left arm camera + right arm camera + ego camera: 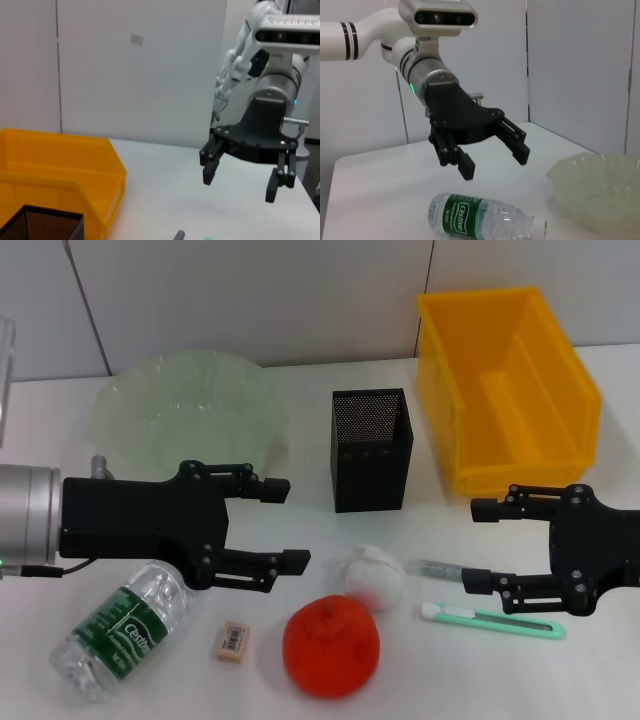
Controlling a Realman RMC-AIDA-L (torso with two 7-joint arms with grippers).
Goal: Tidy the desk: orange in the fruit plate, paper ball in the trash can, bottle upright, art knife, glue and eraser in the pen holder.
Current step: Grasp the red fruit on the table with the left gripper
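Note:
My left gripper [292, 525] is open and empty, held above the table just left of the paper ball; it also shows in the right wrist view [495, 165]. My right gripper [477, 544] is open and empty, at the right, above the glue and knife; it also shows in the left wrist view [239, 185]. The orange [331, 645] sits at the front middle. The white paper ball [373, 576] lies just behind it. The clear bottle [125, 630] with a green label lies on its side at the front left [480, 220]. The eraser [232, 641] lies beside it. The glue stick [437, 568] and the green art knife [495, 620] lie at the right.
The black mesh pen holder [372, 448] stands at the middle back. The pale green fruit plate [190, 415] is at the back left [600, 190]. The yellow bin [505, 390] stands at the back right [60, 175]. A wall runs behind the table.

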